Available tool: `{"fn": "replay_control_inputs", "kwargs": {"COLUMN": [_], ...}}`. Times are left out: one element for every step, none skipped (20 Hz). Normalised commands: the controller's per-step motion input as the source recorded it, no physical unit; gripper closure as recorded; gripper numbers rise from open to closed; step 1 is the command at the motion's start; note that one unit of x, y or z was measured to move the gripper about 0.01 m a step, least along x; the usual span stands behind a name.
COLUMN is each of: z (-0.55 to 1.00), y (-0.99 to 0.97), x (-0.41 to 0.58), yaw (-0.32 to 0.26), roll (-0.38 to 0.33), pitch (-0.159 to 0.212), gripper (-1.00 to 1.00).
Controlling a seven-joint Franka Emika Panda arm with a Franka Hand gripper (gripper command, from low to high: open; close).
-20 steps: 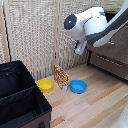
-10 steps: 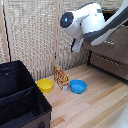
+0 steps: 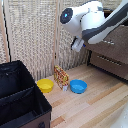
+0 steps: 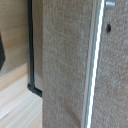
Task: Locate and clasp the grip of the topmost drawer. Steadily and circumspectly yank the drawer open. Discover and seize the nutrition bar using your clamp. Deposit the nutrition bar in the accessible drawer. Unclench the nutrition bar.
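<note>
The nutrition bar (image 3: 61,77) stands on the wooden floor (image 3: 95,107) between the yellow bowl (image 3: 45,85) and blue bowl (image 3: 78,86). Well above it, the clamp (image 3: 77,45) hangs near the topmost drawer (image 3: 111,42); it is open. Only the wrist view shows the silver handle (image 4: 94,65) close.

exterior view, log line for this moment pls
arm: raised near dresser | tool: open | top drawer: closed | snack bar: upright on floor between yellow bowl and blue bowl
</note>
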Motion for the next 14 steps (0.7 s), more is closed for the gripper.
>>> {"fn": "replay_control_inputs", "kwargs": {"z": [0.24,0.21,0.18,0.16,0.14,0.12,0.1,0.09,0.09,0.09,0.09,0.09,0.09,0.09], "y": [0.11,0.14,0.16,0.19,0.2,0.22,0.24,0.24,0.25,0.26,0.26,0.26,0.26,0.26], "x": [0.226,0.271,0.297,0.314,0.331,0.346,0.36,0.366,0.374,0.377,0.377,0.377,0.38,0.38], "yaw": [-0.244,-0.225,-0.213,-0.203,-0.195,-0.185,-0.178,-0.176,-0.171,-0.17,-0.17,-0.17,-0.17,-0.17], "roll": [0.234,0.249,0.259,0.272,0.28,0.289,0.296,0.298,0.301,0.301,0.301,0.301,0.3,0.299], "pitch": [0.044,0.054,0.062,0.069,0.074,0.079,0.086,0.087,0.089,0.09,0.089,0.089,0.087,0.086], "gripper": [-1.0,-1.0,-1.0,-1.0,-1.0,-1.0,-1.0,-1.0,-1.0,-1.0,-1.0,-1.0,-1.0,-1.0]}}
